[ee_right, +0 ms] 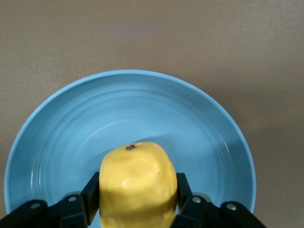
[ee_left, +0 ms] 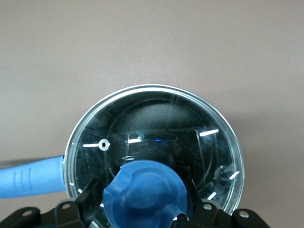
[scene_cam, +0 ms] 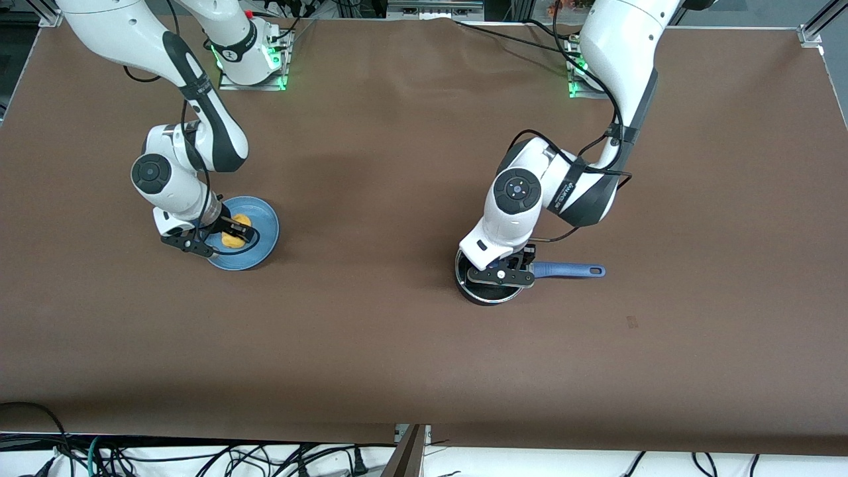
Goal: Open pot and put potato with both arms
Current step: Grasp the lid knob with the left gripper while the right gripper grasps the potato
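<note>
Brown counter point(scene_cam: 397, 331) fills the front view, cables along its near edge, both arm bases w/ green lights at the top.

Going left to right in front view: right arm first. Right end effector point(scene_cam: 228, 233) is down on a light-blue plate point(scene_cam: 265, 228) toward the right arm's end of the counter, clamped on the potato point(scene_cam: 236, 225). Right wrist view confirms: black fingers point(ee_right: 90, 194) press both sides of the yellow potato point(ee_right: 137, 185), which sits in the plate's point(ee_right: 142, 109) bowl; whether it's lifted off the plate can't be told. A small dark spot shows on the potato's top, seen only in this view.

Then left arm. Left end effector point(scene_cam: 501, 273) is low over the pot point(scene_cam: 480, 295), toward the left arm's end of the counter, blue handle point(scene_cam: 570, 269) pointing toward that end. Front view hides the lid & knob under the wrist. Left wrist view shows them: glass lid point(ee_left: 156, 128) w/ steel rim seated on the pot, blue knob point(ee_left: 147, 190) between the fingers point(ee_left: 88, 202). Jaws stand partly apart, fingers flanking the knob; can't tell if they're actually gripping it. Lid has a small vent hole, handle point(ee_left: 28, 178) sticks out at the side.
</note>
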### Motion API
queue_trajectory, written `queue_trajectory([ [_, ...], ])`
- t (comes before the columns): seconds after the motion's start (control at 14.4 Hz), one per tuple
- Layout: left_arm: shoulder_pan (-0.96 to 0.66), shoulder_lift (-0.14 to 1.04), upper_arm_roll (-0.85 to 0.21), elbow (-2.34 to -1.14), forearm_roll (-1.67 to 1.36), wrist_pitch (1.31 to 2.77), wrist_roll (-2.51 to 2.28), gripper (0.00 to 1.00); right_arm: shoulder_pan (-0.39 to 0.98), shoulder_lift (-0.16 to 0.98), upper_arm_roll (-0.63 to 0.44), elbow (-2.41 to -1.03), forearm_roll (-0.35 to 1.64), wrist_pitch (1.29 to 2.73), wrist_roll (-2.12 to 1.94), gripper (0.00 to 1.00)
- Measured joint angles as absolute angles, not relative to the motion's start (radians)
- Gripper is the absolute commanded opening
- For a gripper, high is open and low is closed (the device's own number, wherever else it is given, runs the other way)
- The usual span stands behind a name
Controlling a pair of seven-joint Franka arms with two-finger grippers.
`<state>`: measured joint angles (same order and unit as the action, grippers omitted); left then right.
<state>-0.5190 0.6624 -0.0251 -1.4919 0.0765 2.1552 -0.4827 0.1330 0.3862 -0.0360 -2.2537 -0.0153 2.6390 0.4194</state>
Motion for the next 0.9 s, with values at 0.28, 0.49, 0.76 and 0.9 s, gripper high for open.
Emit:
queue_trajectory([
  [0.28, -0.520, 0.664, -0.025, -1.484, 0.079, 2.155, -0.483, 0.50, 0.133, 0.386, -0.036, -2.254, -0.015, 2.639, 0.419, 0.66],
  [0.49, -0.521, 0.665, -0.024, -1.480, 0.082, 2.155, -0.483, 0.33, 0.133, 0.386, -0.036, -2.254, -0.015, 2.640, 0.419, 0.66],
  [0.76, -0.521, 0.668, -0.024, -1.479, 0.083, 2.156, -0.483, 0.11, 0.133, 0.380, -0.036, -2.250, -0.015, 2.646, 0.418, 0.66],
  [0.9, -0.521, 0.668, -0.024, -1.479, 0.083, 2.156, -0.483, 0.00, 0.133, 0.368, -0.036, -2.245, -0.015, 2.646, 0.417, 0.66],
])
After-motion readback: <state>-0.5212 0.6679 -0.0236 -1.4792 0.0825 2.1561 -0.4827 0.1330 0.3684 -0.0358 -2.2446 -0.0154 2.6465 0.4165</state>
